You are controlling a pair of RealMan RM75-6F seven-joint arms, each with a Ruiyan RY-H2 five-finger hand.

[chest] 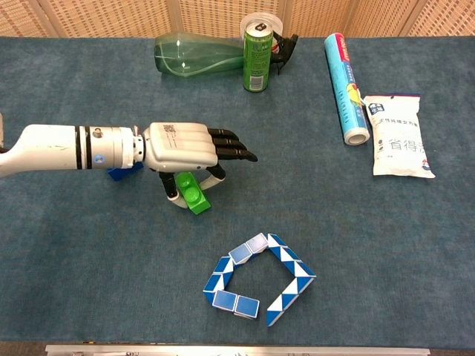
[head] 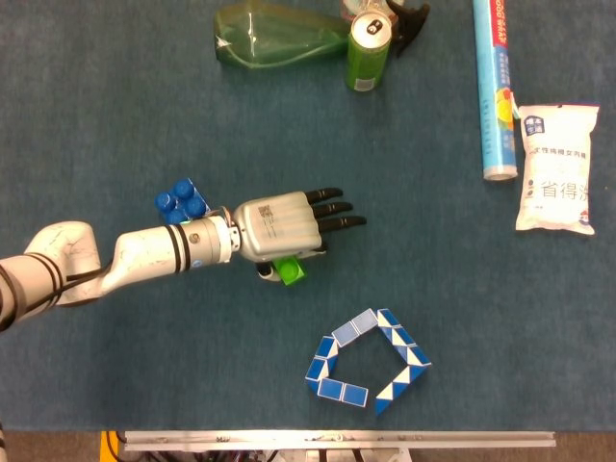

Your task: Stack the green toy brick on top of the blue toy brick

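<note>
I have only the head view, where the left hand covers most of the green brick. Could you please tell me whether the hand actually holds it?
Observer: Yes. In the chest view the left hand pinches the green brick between its thumb and a finger, below the palm.
Operator: Thank you. Is the brick level?
Observer: No, it is tilted, with its studded face turned partly toward the chest camera.
Operator: And how does the blue brick look from there?
Observer: Only a sliver of the blue brick shows below the wrist; the arm hides the rest.
</note>
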